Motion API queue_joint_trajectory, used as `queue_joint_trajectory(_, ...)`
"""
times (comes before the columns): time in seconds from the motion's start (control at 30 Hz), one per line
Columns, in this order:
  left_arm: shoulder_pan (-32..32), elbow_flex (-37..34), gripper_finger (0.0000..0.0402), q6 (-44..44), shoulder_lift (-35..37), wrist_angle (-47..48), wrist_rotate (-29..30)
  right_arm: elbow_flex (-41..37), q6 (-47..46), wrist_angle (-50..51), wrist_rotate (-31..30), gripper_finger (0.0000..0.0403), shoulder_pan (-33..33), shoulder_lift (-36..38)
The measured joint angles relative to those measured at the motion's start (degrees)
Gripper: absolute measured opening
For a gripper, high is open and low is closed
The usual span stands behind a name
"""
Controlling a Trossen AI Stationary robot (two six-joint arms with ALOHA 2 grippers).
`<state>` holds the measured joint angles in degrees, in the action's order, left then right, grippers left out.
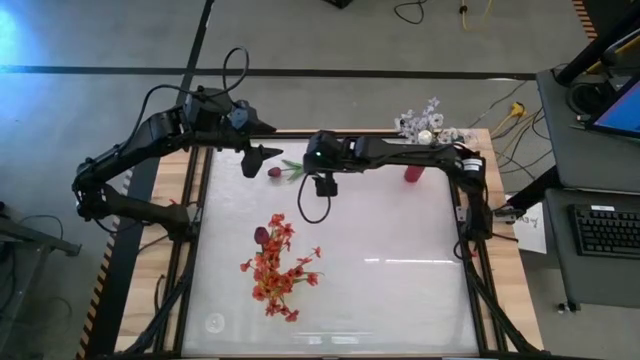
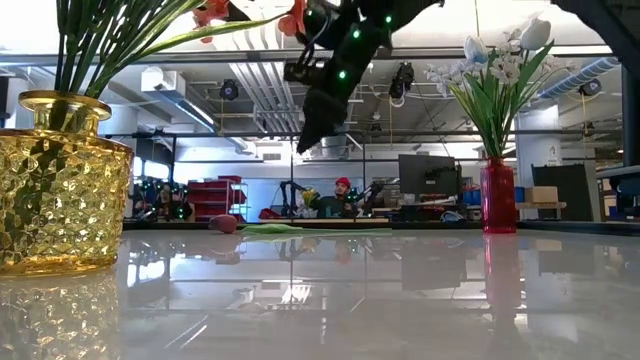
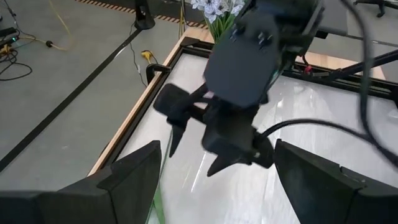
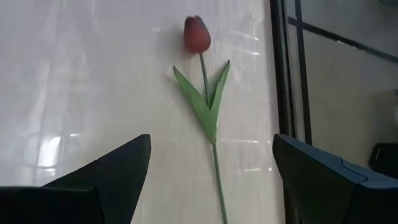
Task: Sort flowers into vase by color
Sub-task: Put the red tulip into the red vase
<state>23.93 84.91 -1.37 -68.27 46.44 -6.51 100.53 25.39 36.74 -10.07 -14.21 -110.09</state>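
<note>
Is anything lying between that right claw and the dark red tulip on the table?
No. The right wrist view shows only bare tabletop between the right gripper and the tulip.

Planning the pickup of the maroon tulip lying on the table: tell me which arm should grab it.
Right. The right gripper hangs open above the maroon tulip, with the stem running between its fingers in the right wrist view. The left gripper is near the bud too, also open, but offset to the side.

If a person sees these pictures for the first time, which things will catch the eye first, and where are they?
First, the bright red-orange flowers, standing in a yellow glass vase near the table's front. Next, a single maroon tulip lying flat on the white table near its far edge, with the open right gripper hovering above it and the open left gripper beside. In the far right corner, a red vase holds white flowers.
</note>
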Motion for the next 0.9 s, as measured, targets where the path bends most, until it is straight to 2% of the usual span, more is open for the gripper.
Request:
queue_joint_trajectory(0.2, 0.0, -0.6, 0.0295, 0.0, 0.0, -0.2, 0.0, 0.0, 0.1, -1.8, -0.2, 0.0329, -0.5, -3.3)
queue_joint_trajectory(0.47, 0.0, -1.4, 0.0295, 0.0, 0.0, -0.5, 0.0, 0.0, -1.5, -1.9, -6.4, 0.0329, -0.1, -5.1)
queue_joint_trajectory(0.67, 0.0, -1.4, 0.0295, 0.0, 0.0, -1.1, 0.0, 0.0, -2.5, -3.6, -5.9, 0.0329, -0.1, -5.3)
queue_joint_trajectory(0.9, 0.0, -1.4, 0.0295, 0.0, 0.0, -1.1, 0.0, -0.3, -2.5, -6.6, -1.4, 0.0329, -0.3, -5.3)
